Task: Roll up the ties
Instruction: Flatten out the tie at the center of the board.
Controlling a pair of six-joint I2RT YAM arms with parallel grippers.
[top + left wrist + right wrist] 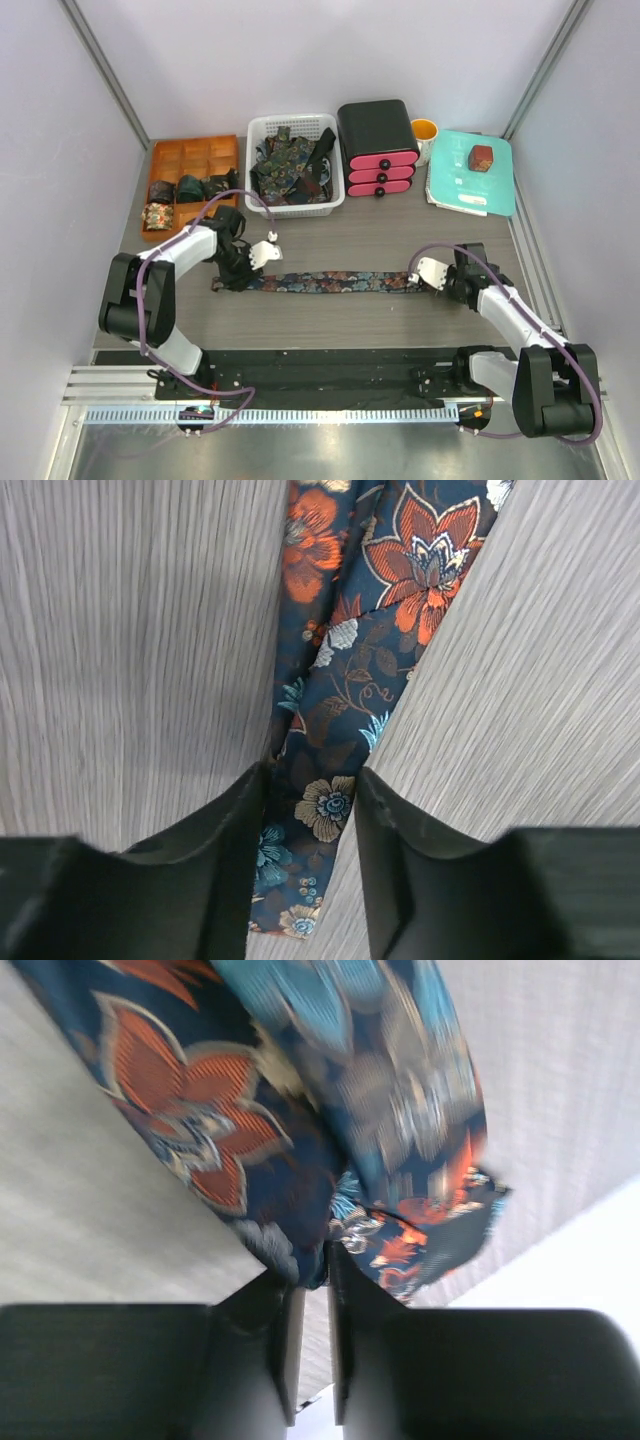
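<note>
Grey wood-grain desk (400,240), seen from above: one floral tie (325,282) lies flat across the middle of the frame, and you have an arm at each end of it. At centre left, your left gripper (312,815) stands about a third open astride the tie's end, a finger along each edge and the fabric still flat between them. At centre right, your right gripper (310,1290) is narrowed to a slit, with a fold of the tie caught at its tips. Across the top of the frame, rolled ties (190,187) sit in an orange tray (195,152), loose ties (290,165) fill a white basket (292,120), and a black-and-pink drawer unit (378,148) stands alongside.
</note>
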